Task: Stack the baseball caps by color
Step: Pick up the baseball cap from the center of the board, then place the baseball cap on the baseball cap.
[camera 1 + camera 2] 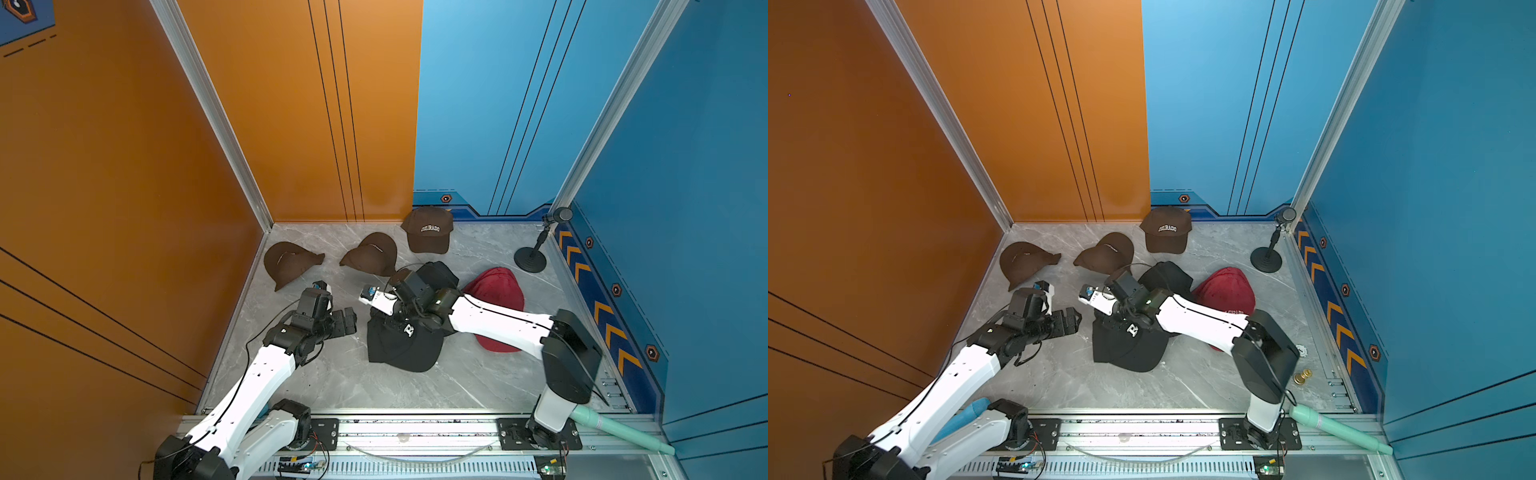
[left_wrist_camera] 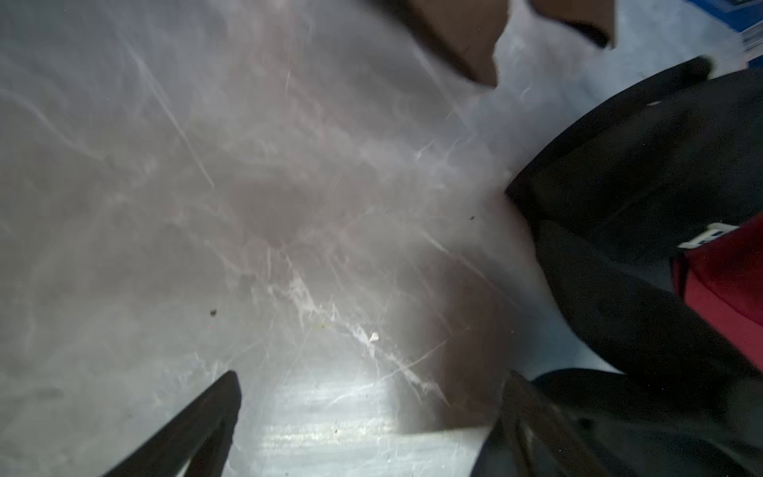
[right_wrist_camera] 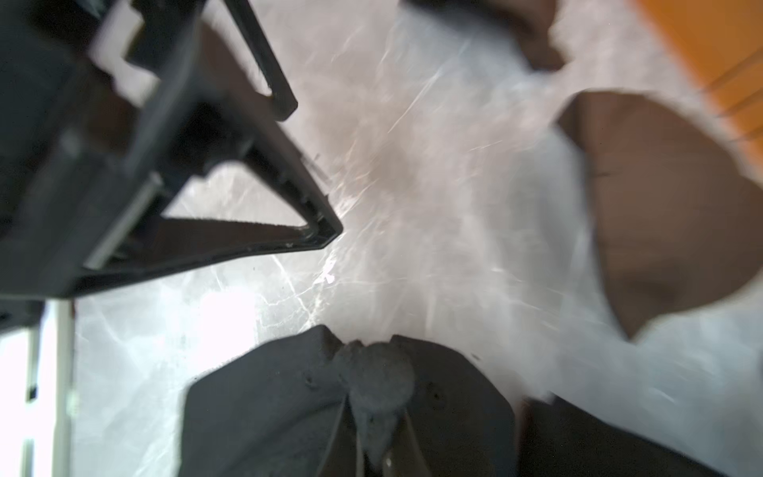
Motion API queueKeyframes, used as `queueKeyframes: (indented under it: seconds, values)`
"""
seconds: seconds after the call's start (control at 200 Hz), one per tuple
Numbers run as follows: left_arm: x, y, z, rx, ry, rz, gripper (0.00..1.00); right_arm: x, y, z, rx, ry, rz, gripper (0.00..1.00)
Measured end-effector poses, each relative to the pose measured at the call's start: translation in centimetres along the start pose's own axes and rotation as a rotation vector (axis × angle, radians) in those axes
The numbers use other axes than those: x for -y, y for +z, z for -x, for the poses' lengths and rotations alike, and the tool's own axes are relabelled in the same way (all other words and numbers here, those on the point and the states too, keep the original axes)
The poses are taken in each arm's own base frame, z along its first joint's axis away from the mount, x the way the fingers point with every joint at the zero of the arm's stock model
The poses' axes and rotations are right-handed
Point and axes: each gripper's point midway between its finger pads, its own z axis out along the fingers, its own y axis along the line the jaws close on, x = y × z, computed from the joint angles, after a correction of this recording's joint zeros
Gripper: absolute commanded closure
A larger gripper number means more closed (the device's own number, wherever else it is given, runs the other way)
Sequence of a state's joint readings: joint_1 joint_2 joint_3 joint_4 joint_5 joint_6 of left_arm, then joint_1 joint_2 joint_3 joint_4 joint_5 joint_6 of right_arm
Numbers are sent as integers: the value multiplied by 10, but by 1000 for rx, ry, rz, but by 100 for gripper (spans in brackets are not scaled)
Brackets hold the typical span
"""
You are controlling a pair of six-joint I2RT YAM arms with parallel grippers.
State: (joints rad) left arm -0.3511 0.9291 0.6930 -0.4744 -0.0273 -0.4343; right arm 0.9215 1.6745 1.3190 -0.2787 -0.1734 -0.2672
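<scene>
Three dark brown baseball caps lie at the back: one at the left, one in the middle, and one with white "COLORADO" lettering. A black cap with a white "R" lies mid-table, and another black cap sits behind it. A red cap lies to the right, partly under my right arm. My right gripper is shut on the crown fabric of the black "R" cap. Just left of that cap, my left gripper hangs open over bare table.
A black round-based microphone stand stands at the back right corner. A teal tube lies along the front right rail. Orange and blue walls close in the marble table on three sides.
</scene>
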Motion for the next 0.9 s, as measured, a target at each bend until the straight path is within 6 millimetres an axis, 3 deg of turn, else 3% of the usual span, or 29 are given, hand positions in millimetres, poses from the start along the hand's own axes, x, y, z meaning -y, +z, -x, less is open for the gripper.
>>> queueKeyframes:
  seconds: [0.11, 0.195, 0.265, 0.34, 0.461, 0.696, 0.901]
  values:
    - [10, -10, 23, 105, 92, -6, 2, 29, -63, 31, 95, 45, -153, 98]
    - [11, -9, 29, 130, 127, 0, 2, 56, -108, 47, 150, 103, -297, 98]
    - [13, -5, 32, 137, 147, -3, 2, 81, -134, 50, 179, 160, -411, 100]
    - [15, 0, 31, 131, 163, -5, 2, 107, -147, 41, 177, 227, -511, 100]
    - [20, 7, 25, 115, 190, -15, 2, 138, -137, 9, 131, 306, -604, 100]
    - [26, 12, 20, 115, 207, -38, 2, 169, -81, -63, -1, 396, -637, 100]
    - [28, 18, 13, 94, 209, -53, 2, 189, -67, -78, 37, 460, -651, 100]
